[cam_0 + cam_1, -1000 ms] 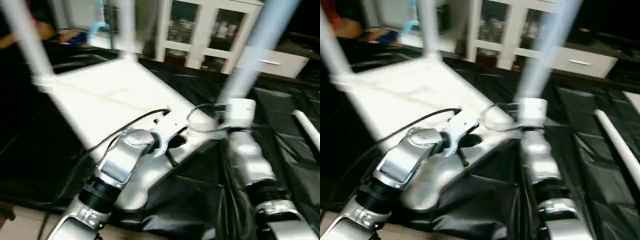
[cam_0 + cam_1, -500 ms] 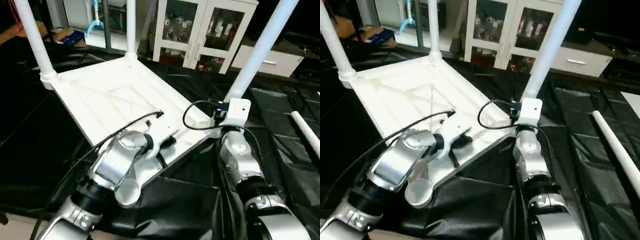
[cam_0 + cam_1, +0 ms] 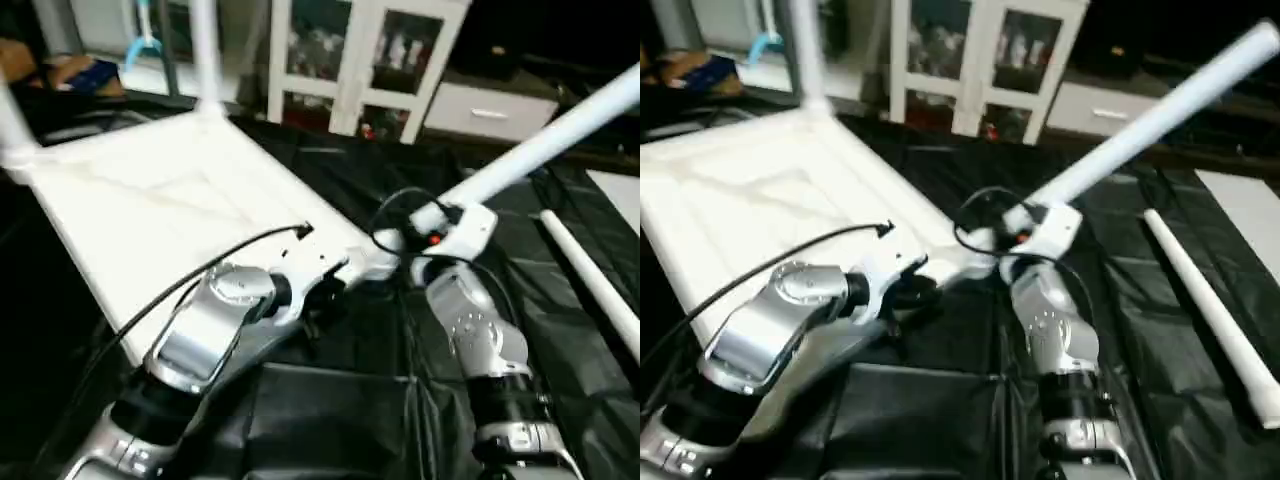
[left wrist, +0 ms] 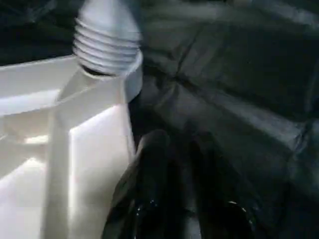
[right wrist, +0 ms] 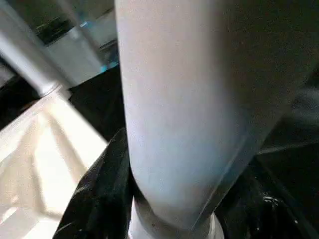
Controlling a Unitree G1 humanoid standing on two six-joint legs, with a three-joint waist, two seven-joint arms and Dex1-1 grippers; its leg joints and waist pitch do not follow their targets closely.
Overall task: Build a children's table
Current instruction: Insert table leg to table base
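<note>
The white table top lies upside down on a black sheet. Two white legs stand upright in its far corner sockets. My right gripper is shut on a third leg, which leans steeply to the right. That leg's threaded end sits tilted at the near right corner socket. In the right wrist view the leg runs between black fingers. My left gripper hangs just off the table's near edge, over the black sheet. A fourth leg lies loose on the right.
A black sheet covers the work surface. A white glass-door cabinet and a low white drawer unit stand behind. A cable loops from the right wrist.
The leg in my right gripper has tipped from nearly upright to leaning far right. My left gripper has begun to open by the table's edge. The camera has also shifted.
</note>
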